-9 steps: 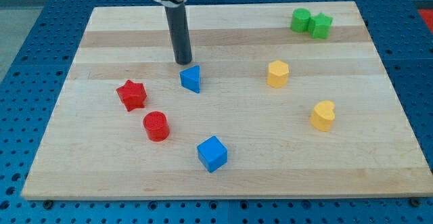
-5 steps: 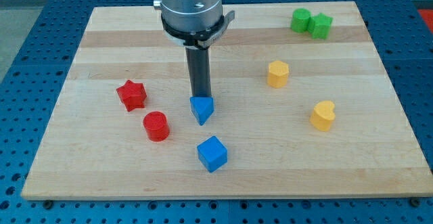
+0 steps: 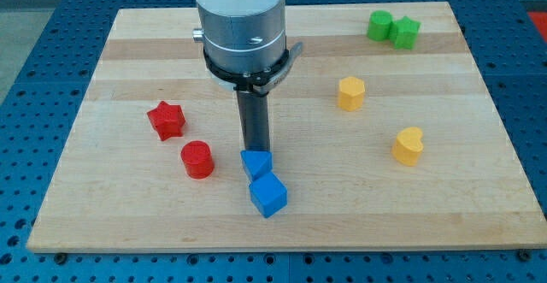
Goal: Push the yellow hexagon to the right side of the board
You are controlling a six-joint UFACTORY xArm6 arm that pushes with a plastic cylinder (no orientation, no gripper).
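Note:
The yellow hexagon [image 3: 350, 92] sits right of the board's centre, standing alone. My tip [image 3: 255, 150] is well to its left and lower in the view, touching the top edge of a blue triangular block [image 3: 255, 163]. That block now rests against a blue cube [image 3: 268, 195] just below it. A second yellow block, heart-shaped [image 3: 408, 145], lies further right and lower than the hexagon.
A red star [image 3: 166, 119] and a red cylinder [image 3: 197, 159] lie at the left. Two green blocks [image 3: 392, 29] sit together at the top right corner. The wooden board [image 3: 128, 223] ends in a blue perforated table on all sides.
My tip has moved toward the view's bottom, pushing the blue triangular block down until it touches the blue cube. The yellow hexagon has not moved.

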